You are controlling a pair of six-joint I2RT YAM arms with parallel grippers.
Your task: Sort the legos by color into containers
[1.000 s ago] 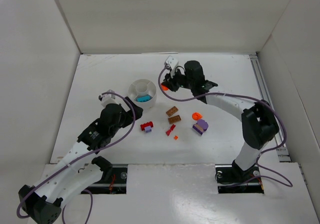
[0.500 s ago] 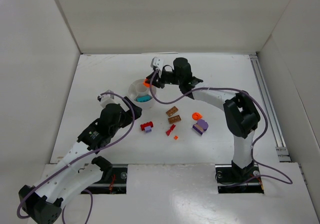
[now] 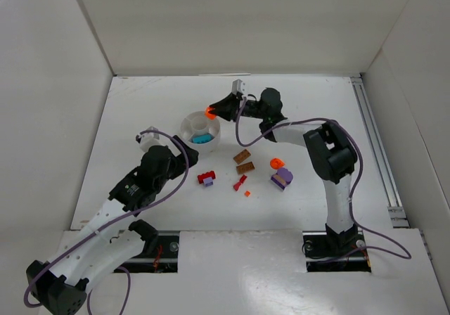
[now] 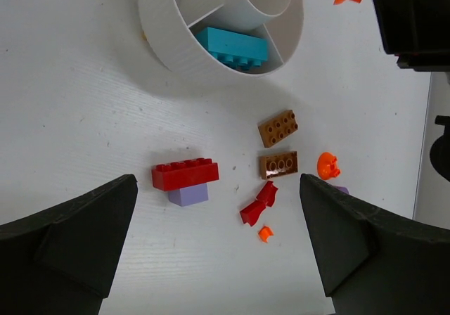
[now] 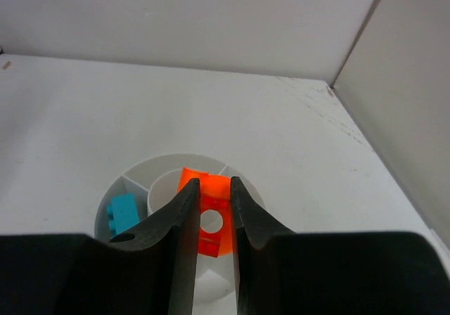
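The white worktop (image 3: 140, 104) fills the centre of the overhead view. The left end effector (image 3: 188, 155) gapes wide with nothing in it, at the lower left of the dish (image 3: 190, 129). The right end effector (image 3: 219, 107) is pinched narrow on an orange brick (image 5: 212, 197), held above the dish's upper right rim. A teal brick (image 4: 232, 48) lies in one wedge. Loose below and right of the dish: a red brick on a lilac one (image 4: 185, 174), two brown bricks (image 4: 278, 129), a purple brick (image 3: 281, 178), an orange round piece (image 4: 328, 165) and a red scrap (image 4: 259, 204).
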